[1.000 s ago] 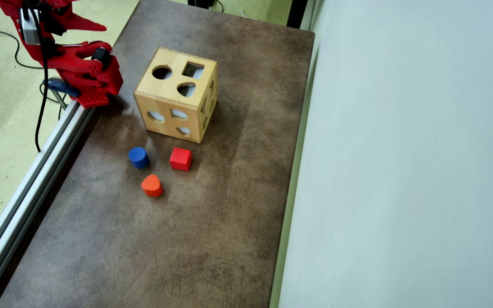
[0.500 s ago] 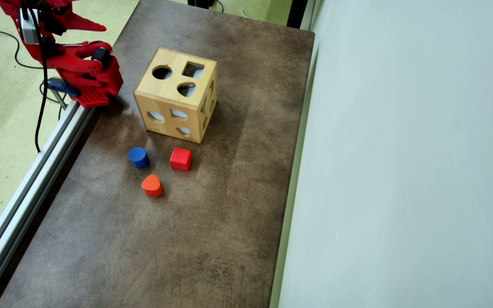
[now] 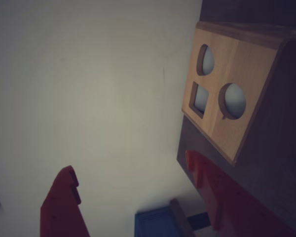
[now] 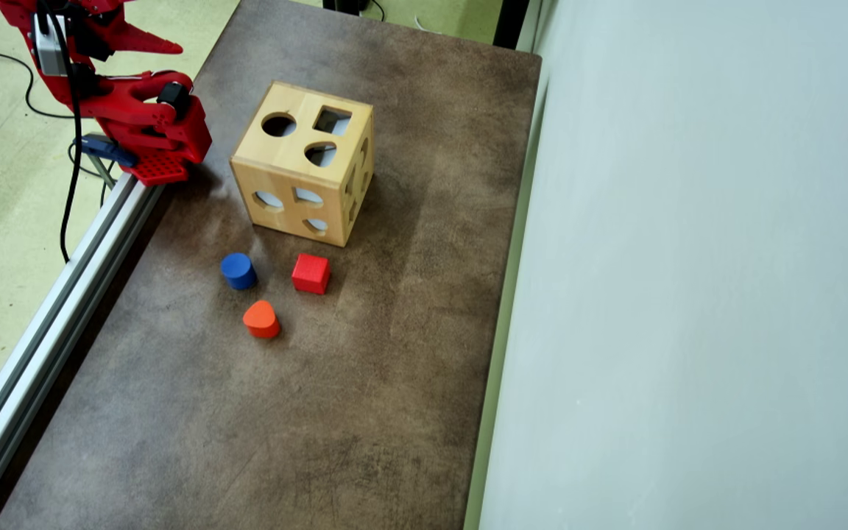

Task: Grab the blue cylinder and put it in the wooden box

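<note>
In the overhead view the blue cylinder [image 4: 238, 270] stands on the brown table [image 4: 365, 412], at about 7 o'clock from the wooden box [image 4: 304, 163] and well apart from the red gripper [image 4: 163, 62], which sits at the far left corner. Its jaws are half open, holding nothing.

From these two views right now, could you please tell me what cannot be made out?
- Blue cylinder: outside the wrist view, which faces the wooden box.
- Claw: fingers cut off by the wrist view's bottom edge.
- Box interior: barely visible through the holes in both views.
</note>
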Tool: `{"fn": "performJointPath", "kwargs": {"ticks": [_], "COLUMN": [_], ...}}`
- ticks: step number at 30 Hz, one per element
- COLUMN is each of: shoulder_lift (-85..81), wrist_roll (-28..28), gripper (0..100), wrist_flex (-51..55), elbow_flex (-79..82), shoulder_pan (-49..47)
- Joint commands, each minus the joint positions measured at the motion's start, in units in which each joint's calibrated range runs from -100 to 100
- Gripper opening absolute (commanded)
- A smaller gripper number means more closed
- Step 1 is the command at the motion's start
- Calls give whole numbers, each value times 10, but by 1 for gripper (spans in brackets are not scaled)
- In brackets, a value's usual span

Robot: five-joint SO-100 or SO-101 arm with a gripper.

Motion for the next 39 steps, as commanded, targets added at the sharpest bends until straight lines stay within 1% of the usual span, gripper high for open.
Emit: {"fn": "performJointPath", "kwargs": {"ticks": [1,6,13,18,20,23,28,36,39], "shoulder_lift": [3,31,212,293,329,385,441,482,505], "wrist_roll": [2,5,4,5,5,6,7,7,7], "gripper": [35,35,35,35,35,35,35,34,32], "wrist_flex": [-3,-6,-9,-53,-52,-50,-50,-49,-49], "elbow_flex": [-6,1,-12,-99,-133,-149,-149,-140,-140], "shoulder_pan": [-2,-2,6,7,10,48,156,237,259]}}
